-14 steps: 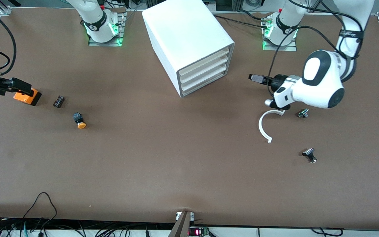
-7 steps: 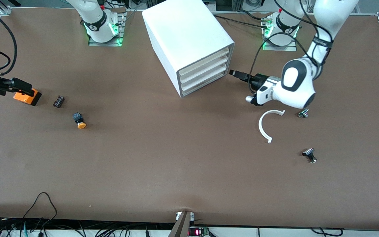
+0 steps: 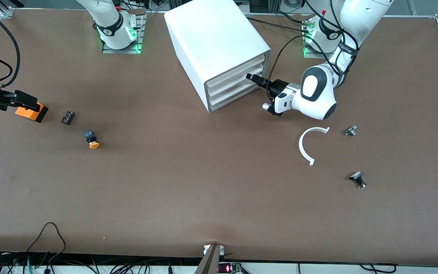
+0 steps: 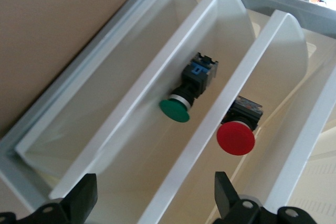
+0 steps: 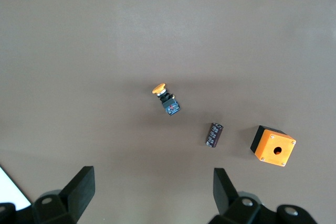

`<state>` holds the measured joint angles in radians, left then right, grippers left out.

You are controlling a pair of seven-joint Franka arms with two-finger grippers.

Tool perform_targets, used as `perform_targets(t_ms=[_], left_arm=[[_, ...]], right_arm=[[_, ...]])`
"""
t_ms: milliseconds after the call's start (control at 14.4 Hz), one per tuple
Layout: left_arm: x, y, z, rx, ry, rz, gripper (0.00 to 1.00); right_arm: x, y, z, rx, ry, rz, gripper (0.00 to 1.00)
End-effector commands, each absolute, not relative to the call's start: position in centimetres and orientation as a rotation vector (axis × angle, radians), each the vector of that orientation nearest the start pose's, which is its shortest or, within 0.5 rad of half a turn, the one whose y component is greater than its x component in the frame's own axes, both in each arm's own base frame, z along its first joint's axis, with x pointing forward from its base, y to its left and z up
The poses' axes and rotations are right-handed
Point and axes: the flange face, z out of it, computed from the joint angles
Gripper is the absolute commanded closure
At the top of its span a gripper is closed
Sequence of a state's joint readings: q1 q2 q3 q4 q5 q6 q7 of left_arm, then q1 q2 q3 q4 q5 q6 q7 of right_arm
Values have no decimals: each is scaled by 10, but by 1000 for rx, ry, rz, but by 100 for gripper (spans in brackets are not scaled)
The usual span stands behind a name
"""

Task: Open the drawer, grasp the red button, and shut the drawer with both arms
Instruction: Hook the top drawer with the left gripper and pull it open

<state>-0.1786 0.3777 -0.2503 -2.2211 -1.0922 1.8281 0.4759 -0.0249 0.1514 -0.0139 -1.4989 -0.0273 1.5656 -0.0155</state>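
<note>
From the front, my left end effector [image 3: 250, 77] sits at the cabinet's [image 3: 215, 42] drawer fronts, while my right end effector [image 3: 25, 99] waits over the orange box [image 3: 32, 112]. My left wrist view shows released fingers [image 4: 84, 198] facing the drawer [image 4: 294, 77] holding the red button [image 4: 237, 132], beside a green one [image 4: 186, 95]. My right wrist view shows released fingers [image 5: 81, 187] above the counter [image 5: 105, 35].

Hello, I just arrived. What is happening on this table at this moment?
The left gripper, open, is at the front of the big white box cabinet, at its stacked white tray drawers. Its wrist camera sees a red-capped push button and a green-capped one lying in separate trays. The right gripper, also open, waits above the orange box at its end of the table.
</note>
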Motion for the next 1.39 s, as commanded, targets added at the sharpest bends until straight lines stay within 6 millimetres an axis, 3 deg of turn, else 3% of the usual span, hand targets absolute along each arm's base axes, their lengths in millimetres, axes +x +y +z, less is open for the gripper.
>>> perform_targets(t_ms=[0, 69, 277, 347, 485, 762, 1109, 1178, 1317], left_arm=[[407, -282, 207, 1988, -144, -750, 5], [406, -288, 207, 1992, -145, -740, 9], [387, -312, 201, 2037, -143, -707, 32], [387, -312, 199, 2047, -140, -699, 47], [386, -311, 198, 2048, -142, -702, 100], [398, -300, 199, 2063, -128, -676, 100], [462, -239, 209, 2102, -2, -521, 100], [475, -226, 213, 2127, -10, -492, 100], [501, -208, 226, 2194, -65, -443, 100]], right_arm=[[599, -24, 573, -3152, 14, 119, 0], [599, -24, 573, -3155, 13, 120, 0], [599, -21, 574, -3160, 4, 117, 0], [599, -21, 574, -3161, 1, 118, 0], [599, -19, 574, -3163, -1, 118, 0], [601, -18, 575, -3157, 6, 85, 0], [604, -20, 566, -3150, 4, 116, 0], [606, -17, 560, -3151, -8, 133, 0], [616, 20, 537, -3152, -89, 181, 0]])
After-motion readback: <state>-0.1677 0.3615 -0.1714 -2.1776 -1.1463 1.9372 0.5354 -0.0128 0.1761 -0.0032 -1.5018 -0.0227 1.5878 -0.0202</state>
